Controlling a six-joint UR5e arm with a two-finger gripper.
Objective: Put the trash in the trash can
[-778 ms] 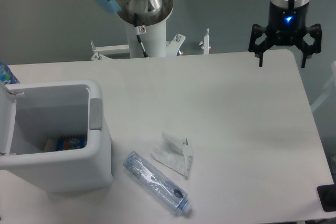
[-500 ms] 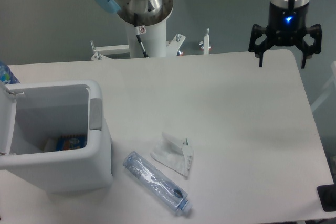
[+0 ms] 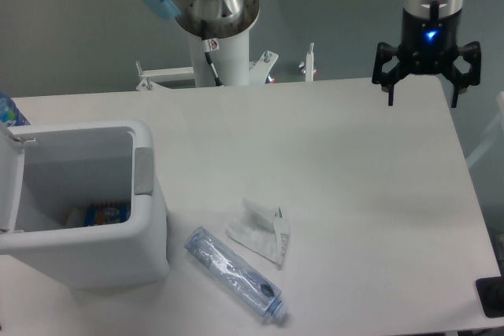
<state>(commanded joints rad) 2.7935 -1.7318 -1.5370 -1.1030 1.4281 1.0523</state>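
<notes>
Just right of the trash can point(image 3: 150, 249), the wrapper point(image 3: 260, 230) and crushed bottle point(image 3: 234, 275) lie close together; both look light and springy, so you should probably pinch the bottle mid-body. Your gripper point(image 3: 425, 92) hangs upright, far off beyond them, fingers spread and empty.

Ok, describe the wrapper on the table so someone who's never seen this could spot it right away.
Start at the white bin at the table's left edge, lid open. Just right of it lie two pieces of trash side by side. The wrapper is the flat, crumpled white piece farther from the front edge; its neighbour, the bottle, is long, clear and crushed.
</notes>
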